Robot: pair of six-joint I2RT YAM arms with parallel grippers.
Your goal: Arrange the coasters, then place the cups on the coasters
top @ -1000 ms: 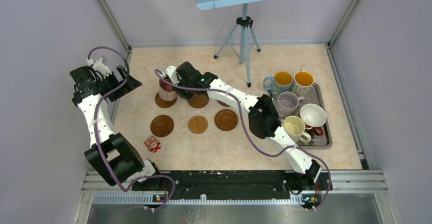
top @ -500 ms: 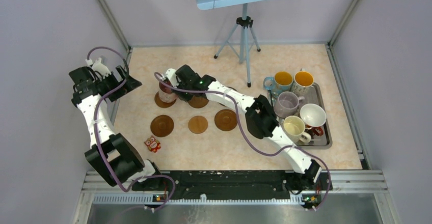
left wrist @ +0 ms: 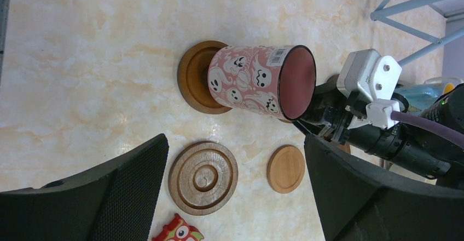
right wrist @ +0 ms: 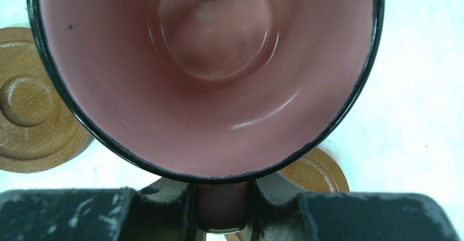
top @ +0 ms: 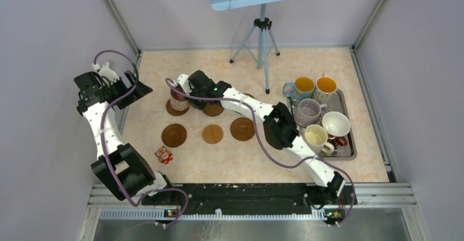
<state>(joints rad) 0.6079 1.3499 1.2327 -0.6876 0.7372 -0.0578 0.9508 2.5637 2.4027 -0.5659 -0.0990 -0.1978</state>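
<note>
One pink mug point(left wrist: 249, 79) clamped by handle in right claw point(right wrist: 221, 208), body left free for upright seating on far-left coaster point(left wrist: 191, 76); contact judged made. Left claw point(left wrist: 235, 142) spread wide, empty, parked aside so tabletop point(left wrist: 82, 60) access is kept clear.

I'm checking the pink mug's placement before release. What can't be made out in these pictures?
- Top view: where the pink mug meets its coaster, hidden by the mug and right claw.
- Right wrist view: the mug's handle, mostly covered by the claw's fingers.
- Left wrist view: the red owl, cut off by the bottom edge.
</note>
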